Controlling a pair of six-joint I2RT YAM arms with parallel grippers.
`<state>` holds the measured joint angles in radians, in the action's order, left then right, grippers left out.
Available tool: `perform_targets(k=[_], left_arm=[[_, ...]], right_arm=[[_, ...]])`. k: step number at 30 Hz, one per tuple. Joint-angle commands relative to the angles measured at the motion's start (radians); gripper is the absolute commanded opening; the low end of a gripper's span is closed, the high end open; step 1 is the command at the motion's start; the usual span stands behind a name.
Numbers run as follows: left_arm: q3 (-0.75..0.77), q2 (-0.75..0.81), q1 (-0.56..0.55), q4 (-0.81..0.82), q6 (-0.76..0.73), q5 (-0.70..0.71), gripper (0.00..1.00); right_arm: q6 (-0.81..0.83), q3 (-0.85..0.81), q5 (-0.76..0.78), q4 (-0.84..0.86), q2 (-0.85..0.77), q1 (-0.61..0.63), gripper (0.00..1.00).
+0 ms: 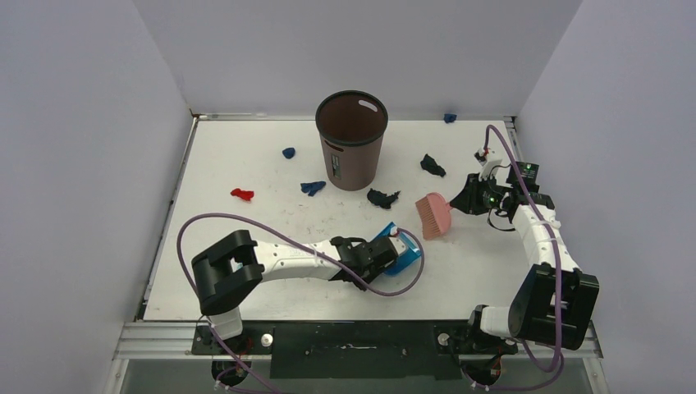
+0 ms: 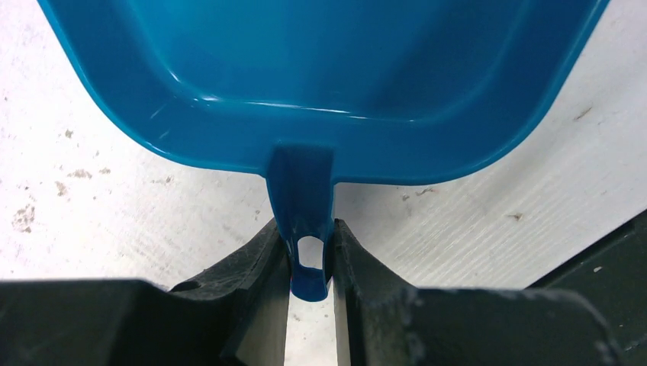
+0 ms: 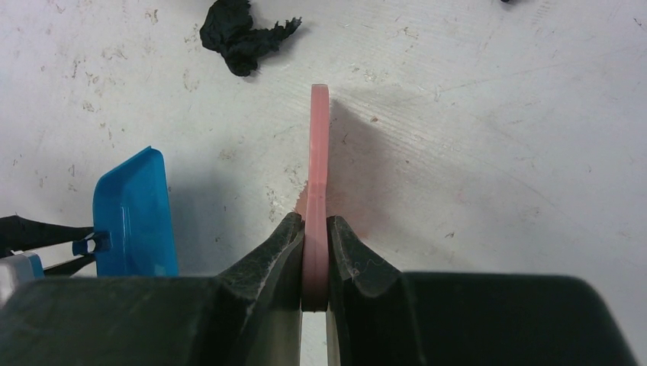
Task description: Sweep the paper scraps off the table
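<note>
Clamps dustpan (image 2: 320, 76) handle in left end effector (image 2: 310, 236) by the surface's (image 1: 246, 164) near edge, brush (image 1: 433, 215) in right end effector (image 3: 316, 229); seems poised to sweep, needing nearest paper scraps (image 1: 382, 197) brushed panward.

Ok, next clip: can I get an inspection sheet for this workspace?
Surface: white table, scuffed and speckled with small bits.
Job's things: six paper scraps lie loose on the table, one red, the rest blue or dark; one sits at the far edge. None in the visible part of the dustpan.
Clutter: brown bin upright at the far middle.
Grippers: left gripper fingers shut on the dustpan's handle; right gripper fingers shut on the pink brush.
Cables: purple cable loops over the left arm; another runs along the right arm.
Surroundings: pale grey walls on three sides.
</note>
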<state>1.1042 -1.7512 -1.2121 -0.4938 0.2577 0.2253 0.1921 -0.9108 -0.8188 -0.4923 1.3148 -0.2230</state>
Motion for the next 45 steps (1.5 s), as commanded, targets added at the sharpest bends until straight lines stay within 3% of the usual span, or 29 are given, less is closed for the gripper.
perform_targets(k=[1,5,7,14,21,25,31,40,45], left_arm=[[-0.002,-0.003,-0.011,0.12,-0.009,-0.026,0.15],[-0.057,0.016,-0.024,0.202,0.006,-0.014,0.28],[-0.094,0.035,-0.038,0.252,0.014,0.021,0.41],[-0.239,0.11,-0.06,0.46,0.02,0.053,0.44],[-0.275,0.124,-0.061,0.475,0.043,0.074,0.36],[-0.283,0.138,-0.061,0.476,0.044,0.078,0.26],[-0.232,0.182,-0.06,0.37,0.047,0.109,0.18],[-0.22,0.318,-0.057,0.209,0.066,0.169,0.11],[-0.238,0.35,-0.056,0.205,0.103,0.173,0.03]], right_arm=[[0.039,-0.02,0.009,0.025,-0.005,-0.008,0.05],[0.039,-0.027,0.011,0.023,0.003,-0.009,0.05],[0.039,-0.026,0.01,0.023,0.003,-0.009,0.05],[0.043,-0.022,0.008,0.017,0.002,-0.011,0.05],[0.042,-0.023,0.004,0.015,0.0,-0.013,0.05],[0.04,-0.023,0.004,0.014,-0.005,-0.013,0.05],[0.074,-0.103,0.034,-0.031,-0.01,-0.012,0.05],[0.349,-0.531,0.166,-0.147,0.126,0.039,0.05],[0.554,-0.599,0.406,-0.006,0.249,0.186,0.05]])
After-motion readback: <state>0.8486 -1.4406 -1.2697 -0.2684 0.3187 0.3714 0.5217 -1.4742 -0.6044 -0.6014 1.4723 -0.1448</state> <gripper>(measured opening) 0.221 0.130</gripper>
